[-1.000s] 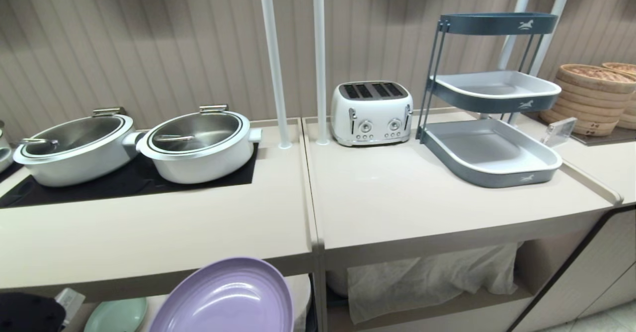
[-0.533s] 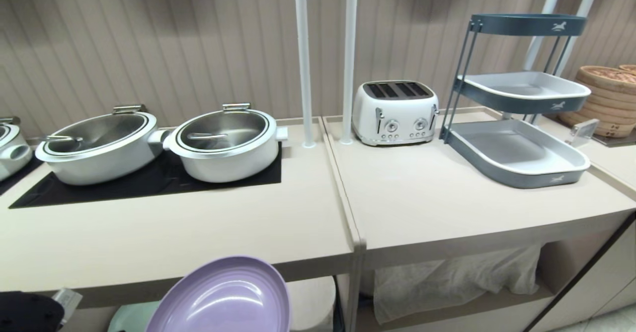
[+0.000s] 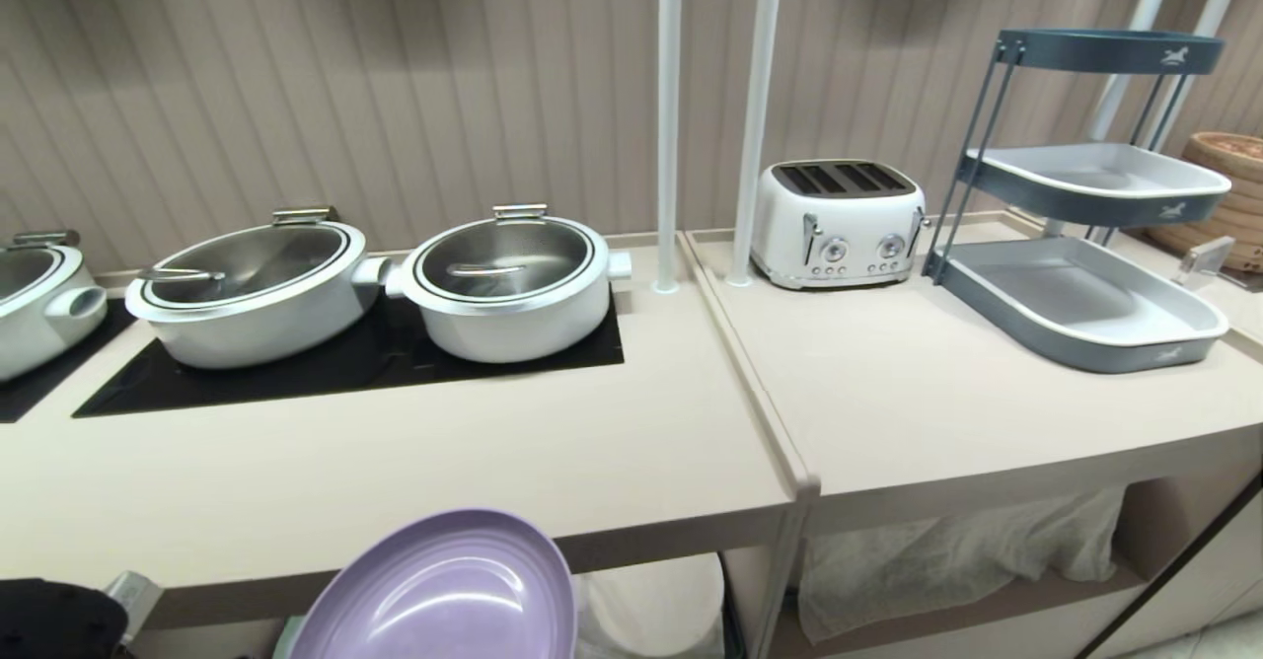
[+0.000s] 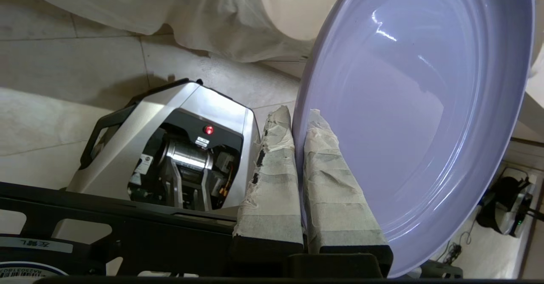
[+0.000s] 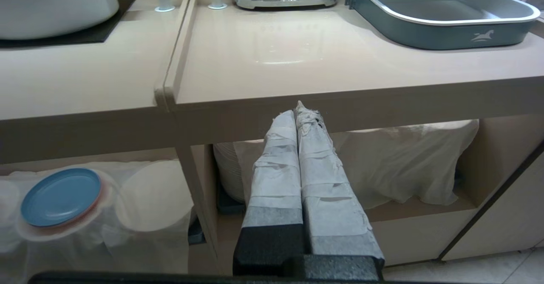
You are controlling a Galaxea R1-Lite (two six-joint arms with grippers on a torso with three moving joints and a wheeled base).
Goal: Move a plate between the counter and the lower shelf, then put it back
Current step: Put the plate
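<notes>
Lilac plastic fills the lower edge of your head view: the plate (image 3: 439,590) hangs in front of the counter (image 3: 414,486), below its front edge and clear of it, tilted so you look into its bowl. Your left gripper (image 4: 299,118) has it by the rim, the two tape-wrapped fingers (image 4: 272,173) pinched on either side of the thin edge, one against the underside and one against the inner face. From that wrist you see the floor tiles and the robot's silver base (image 4: 170,148) beneath the plate, so it rests on nothing.

Your right gripper (image 5: 299,112) is parked in front of the counter edge, its taped fingers pressed together with nothing between them. Behind it, in the lower shelf (image 5: 420,209), lies crumpled white cloth (image 5: 403,165); in the neighbouring bay a blue plate (image 5: 61,197) sits among white wrapped stacks.

On the counter you have two white lidded pots (image 3: 508,284) standing on a black cooktop panel (image 3: 326,368), with part of a third at the far left. Past the raised ridge stand a white four-slot toaster (image 3: 839,223) and, just beside it, a blue-grey tiered tray rack (image 3: 1080,205). Two white poles (image 3: 668,116) rise from the counter near the ridge.
</notes>
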